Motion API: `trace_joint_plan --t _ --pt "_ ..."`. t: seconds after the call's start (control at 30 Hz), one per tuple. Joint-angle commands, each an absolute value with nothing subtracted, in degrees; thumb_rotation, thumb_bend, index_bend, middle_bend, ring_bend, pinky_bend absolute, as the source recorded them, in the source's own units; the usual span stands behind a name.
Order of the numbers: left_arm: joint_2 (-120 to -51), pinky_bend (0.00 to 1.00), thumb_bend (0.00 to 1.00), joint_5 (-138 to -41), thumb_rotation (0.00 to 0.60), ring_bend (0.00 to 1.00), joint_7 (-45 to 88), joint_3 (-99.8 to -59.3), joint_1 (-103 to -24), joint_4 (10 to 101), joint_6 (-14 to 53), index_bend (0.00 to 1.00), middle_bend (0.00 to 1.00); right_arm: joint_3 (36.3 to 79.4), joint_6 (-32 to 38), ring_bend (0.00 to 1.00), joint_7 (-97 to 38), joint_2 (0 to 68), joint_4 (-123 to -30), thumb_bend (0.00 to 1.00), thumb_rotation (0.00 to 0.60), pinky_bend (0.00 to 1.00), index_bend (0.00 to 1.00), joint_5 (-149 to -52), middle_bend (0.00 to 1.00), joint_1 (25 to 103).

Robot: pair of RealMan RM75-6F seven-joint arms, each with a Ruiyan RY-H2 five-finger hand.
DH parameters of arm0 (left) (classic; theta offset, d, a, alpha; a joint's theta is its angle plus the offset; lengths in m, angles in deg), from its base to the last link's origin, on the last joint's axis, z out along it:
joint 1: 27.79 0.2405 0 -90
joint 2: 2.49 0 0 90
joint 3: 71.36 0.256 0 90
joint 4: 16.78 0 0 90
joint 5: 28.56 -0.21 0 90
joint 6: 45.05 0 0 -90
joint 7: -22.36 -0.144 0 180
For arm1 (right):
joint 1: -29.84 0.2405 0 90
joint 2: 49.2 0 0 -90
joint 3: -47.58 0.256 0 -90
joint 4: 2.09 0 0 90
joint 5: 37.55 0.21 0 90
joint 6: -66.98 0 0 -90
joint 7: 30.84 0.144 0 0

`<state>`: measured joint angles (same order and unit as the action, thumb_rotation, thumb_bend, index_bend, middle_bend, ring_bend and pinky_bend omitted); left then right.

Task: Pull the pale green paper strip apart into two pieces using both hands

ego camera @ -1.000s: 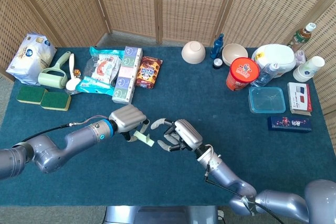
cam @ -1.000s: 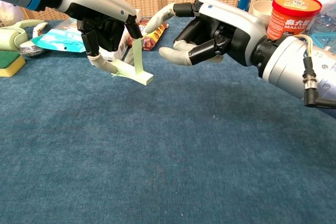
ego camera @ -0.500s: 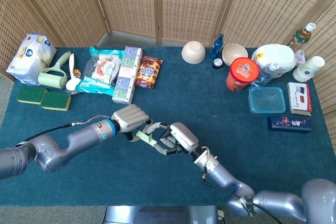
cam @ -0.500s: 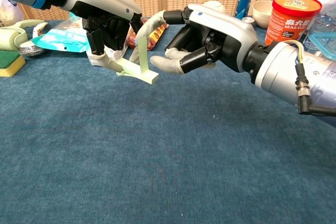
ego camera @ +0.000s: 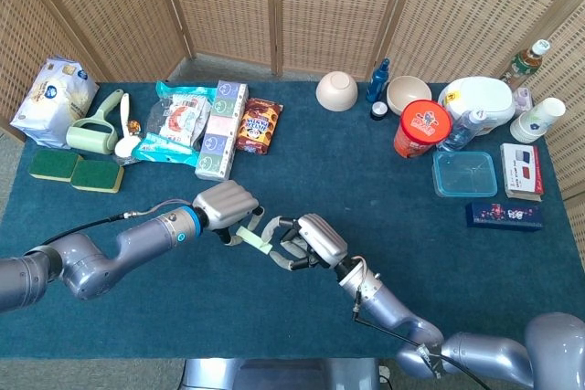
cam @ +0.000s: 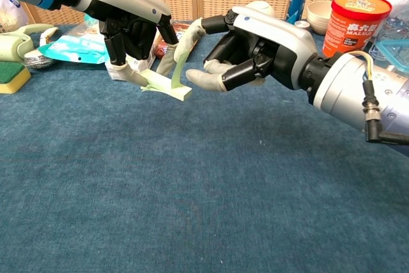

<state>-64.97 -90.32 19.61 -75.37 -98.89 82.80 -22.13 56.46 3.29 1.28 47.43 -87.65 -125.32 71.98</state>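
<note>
pale green paper strip (cam: 167, 84) held by left hand (cam: 131, 33), right hand (cam: 246, 52) pinching it

Two silver-grey metallic arms, built of rounded, glossy segments, end in three-finger hands with silver-white shells over black inner workings and pale grey fingertip pads. The left hand (cam: 131, 20) joins its arm through a bright blue wrist ring bordered in black, with a thin black cable trailing toward nine o'clock. The right hand (cam: 252, 43) shows a black wrist collar, thin wires and a silver connector plug.
</note>
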Motion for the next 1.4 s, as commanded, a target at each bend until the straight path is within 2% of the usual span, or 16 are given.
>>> trace_joint_plan --t 0.03,0.6,1.4 --pt "-64.8 1.00 0.45 -90.4 0.600 1.00 19.6 -75.4 -99.0 83.0 -22.3 0.69 1.00 56.6 3.2 1.00 1.2 47.6 -87.5 0.40 0.600 1.00 0.48 -125.4 1.00 72.0" --pt "-64.6 1.00 0.45 -90.7 0.600 1.00 19.5 -75.1 -99.3 83.6 -22.5 0.69 1.00 57.0 2.4 1.00 1.0 48.3 -86.8 0.40 0.600 1.00 0.55 -125.5 1.00 72.1" --pt "-65.1 1.00 0.45 -90.9 0.600 1.00 19.6 -75.0 -99.4 83.4 -22.4 0.69 1.00 57.3 2.7 1.00 0.8 49.1 -86.0 0.41 0.600 1.00 0.61 -125.0 1.00 72.3"
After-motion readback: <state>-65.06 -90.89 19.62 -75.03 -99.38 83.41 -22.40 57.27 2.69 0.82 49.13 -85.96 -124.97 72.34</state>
